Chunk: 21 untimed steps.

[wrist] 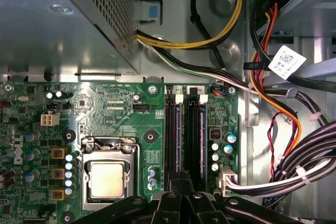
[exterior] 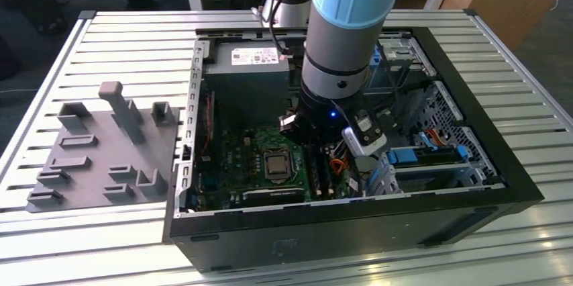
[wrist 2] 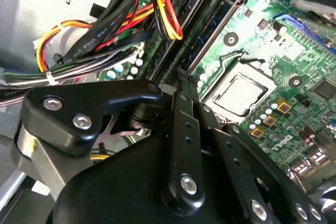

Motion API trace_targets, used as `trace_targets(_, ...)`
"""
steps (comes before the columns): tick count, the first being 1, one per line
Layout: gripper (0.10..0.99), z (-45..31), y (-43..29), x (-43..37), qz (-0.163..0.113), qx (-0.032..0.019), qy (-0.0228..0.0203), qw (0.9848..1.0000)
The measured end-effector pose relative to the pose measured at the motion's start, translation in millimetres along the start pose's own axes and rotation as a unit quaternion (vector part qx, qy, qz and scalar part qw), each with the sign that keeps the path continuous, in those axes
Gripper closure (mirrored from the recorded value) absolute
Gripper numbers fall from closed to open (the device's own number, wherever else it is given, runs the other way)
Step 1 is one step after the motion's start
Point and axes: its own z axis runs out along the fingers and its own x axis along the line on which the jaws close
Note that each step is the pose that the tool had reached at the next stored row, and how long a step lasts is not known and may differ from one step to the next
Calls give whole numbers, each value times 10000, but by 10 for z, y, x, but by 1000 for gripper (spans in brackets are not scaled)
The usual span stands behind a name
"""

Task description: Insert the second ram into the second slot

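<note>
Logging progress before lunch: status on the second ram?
Gripper low over the memory slots, beside the CPU socket. Second ram: cannot make it out. Cables alongside.

Cable bundles (wrist: 294, 145) and power supply (wrist: 58, 19) crowd the memory slots (wrist: 186, 135).

The exterior view looks down on the open computer case (exterior: 501, 185); both wrist views sit close over its motherboard (wrist: 131, 119).

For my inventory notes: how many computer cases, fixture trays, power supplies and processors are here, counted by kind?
Black open computer case: 1
Grey moulded fixture tray: 1
Grey metal power supply box: 1
Square silver processor: 1
Total: 4
</note>
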Motion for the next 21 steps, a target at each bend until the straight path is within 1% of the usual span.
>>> trace_targets(2, 980, 2, 0, 0, 0, -2, -1, 10000)
trace_targets(5, 980, -25, 5, -1, 0, -15, -5, 10000)
trace_targets(8, 980, -101, 6, -1, 0, -5, -2, 10000)
trace_targets(16, 980, -290, 15, -1, 0, -4, -1, 10000)
trace_targets(18, 980, -323, 17, -2, 0, -3, -1, 10000)
trace_targets(21, 980, -351, 22, -2, 0, 1, -1, 10000)
